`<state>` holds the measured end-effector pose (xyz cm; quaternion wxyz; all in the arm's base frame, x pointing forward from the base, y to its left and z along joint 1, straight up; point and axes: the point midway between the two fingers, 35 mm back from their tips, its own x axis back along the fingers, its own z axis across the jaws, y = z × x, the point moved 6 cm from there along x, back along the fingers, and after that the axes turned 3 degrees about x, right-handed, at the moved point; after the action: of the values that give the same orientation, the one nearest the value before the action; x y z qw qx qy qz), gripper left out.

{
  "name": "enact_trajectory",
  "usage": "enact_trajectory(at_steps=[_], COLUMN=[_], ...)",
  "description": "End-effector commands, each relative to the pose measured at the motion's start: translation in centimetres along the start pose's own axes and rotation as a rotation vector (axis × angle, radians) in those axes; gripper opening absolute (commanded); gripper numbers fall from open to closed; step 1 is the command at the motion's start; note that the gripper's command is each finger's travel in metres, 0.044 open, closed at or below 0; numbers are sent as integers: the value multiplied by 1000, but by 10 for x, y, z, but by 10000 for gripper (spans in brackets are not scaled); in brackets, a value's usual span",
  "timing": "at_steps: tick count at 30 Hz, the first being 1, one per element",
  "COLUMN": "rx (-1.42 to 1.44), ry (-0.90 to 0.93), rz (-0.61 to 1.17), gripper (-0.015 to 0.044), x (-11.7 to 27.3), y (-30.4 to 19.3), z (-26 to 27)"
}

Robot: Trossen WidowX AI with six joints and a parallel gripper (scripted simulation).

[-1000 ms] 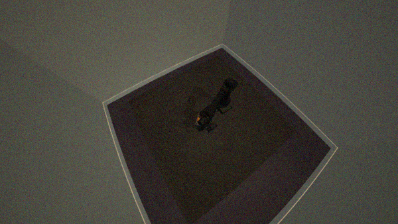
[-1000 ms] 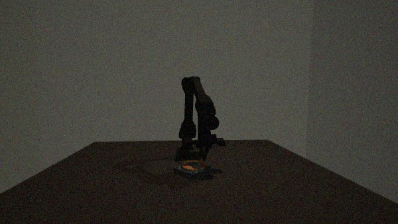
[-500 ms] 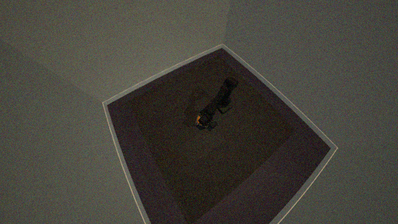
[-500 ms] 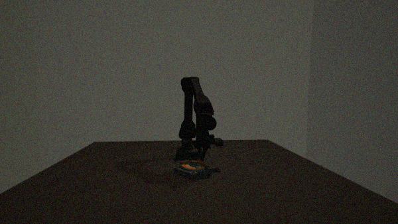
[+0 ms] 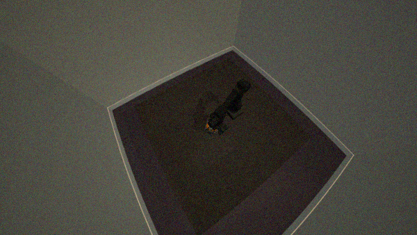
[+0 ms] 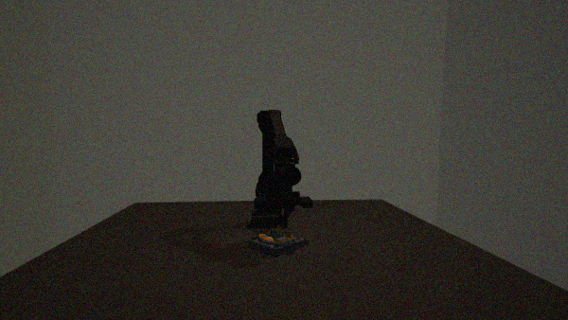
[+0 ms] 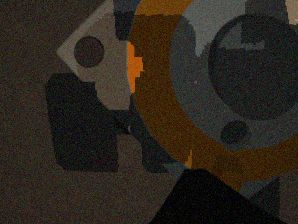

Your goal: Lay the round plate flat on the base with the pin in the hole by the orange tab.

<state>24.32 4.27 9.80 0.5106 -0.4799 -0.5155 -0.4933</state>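
The round plate (image 5: 208,126) (image 6: 266,237) (image 7: 152,87) has an orange outer ring and a grey inner ring. It surrounds the large dark round post (image 7: 255,80) at the right of the wrist view. A dark round spot (image 7: 235,132) shows in the grey ring, but I cannot tell whether a pin is inside it. The grey base (image 6: 275,251) (image 7: 112,67) lies under the plate. My gripper (image 7: 196,174) is shut, with its black tip over the plate's lower-left rim in the wrist view; contact is unclear. The tab, and whether the plate lies flat, cannot be made out.
A round hole (image 7: 89,51) shows in the base's corner. The dark arm (image 5: 233,101) (image 6: 272,156) reaches over the base and hides part of it in the top view. Dark shadows cross the plate and base. The brown table (image 5: 222,163) (image 6: 284,289) has pale edges in the top view.
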Motion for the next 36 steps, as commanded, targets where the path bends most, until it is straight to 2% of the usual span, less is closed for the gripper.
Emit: enact_trajectory(at_steps=[1,36], rx=[-1,-1], ry=[-6,-10], rz=[-5,-4], gripper=[0,0], x=[2,4], y=[-4,-6], z=[-6,-42])
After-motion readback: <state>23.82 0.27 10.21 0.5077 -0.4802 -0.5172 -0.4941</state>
